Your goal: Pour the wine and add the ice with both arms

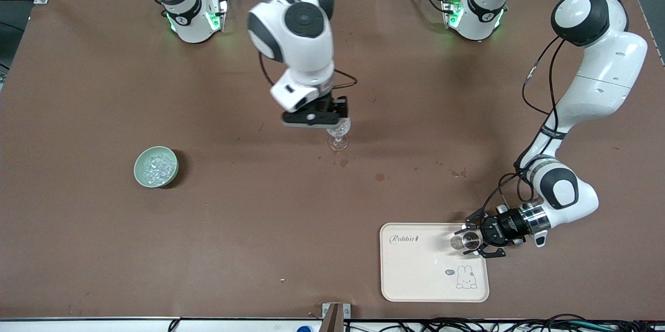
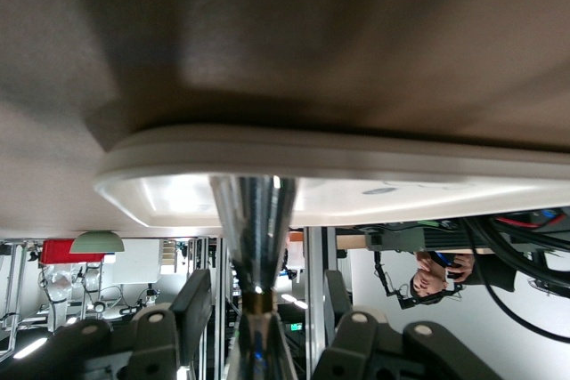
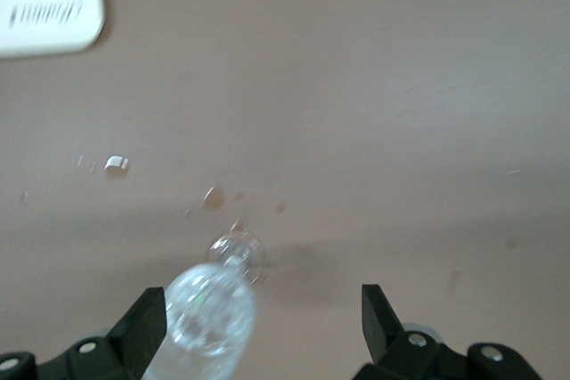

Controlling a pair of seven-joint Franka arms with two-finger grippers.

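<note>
While the jigger (image 1: 464, 242) stands between the parted left pincer (image 1: 475, 241), the right pincer (image 1: 324, 120) (spread wide) is well above the glass (image 1: 338, 134).

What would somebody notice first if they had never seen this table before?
Probably the two big white arms. The right pincer hangs open over a clear stemmed glass in the middle of the table, and the left pincer is at a shiny metal jigger on the cream rabbit tray. A pale-green bowl of glittering ice sits toward the right arm's end.

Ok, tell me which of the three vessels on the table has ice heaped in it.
The small pale-green bowl, toward the right arm's end of the table, filled with glittering chunks. The stemmed glass stands mid-table under the right gripper; the metal jigger sits on the tray.
</note>
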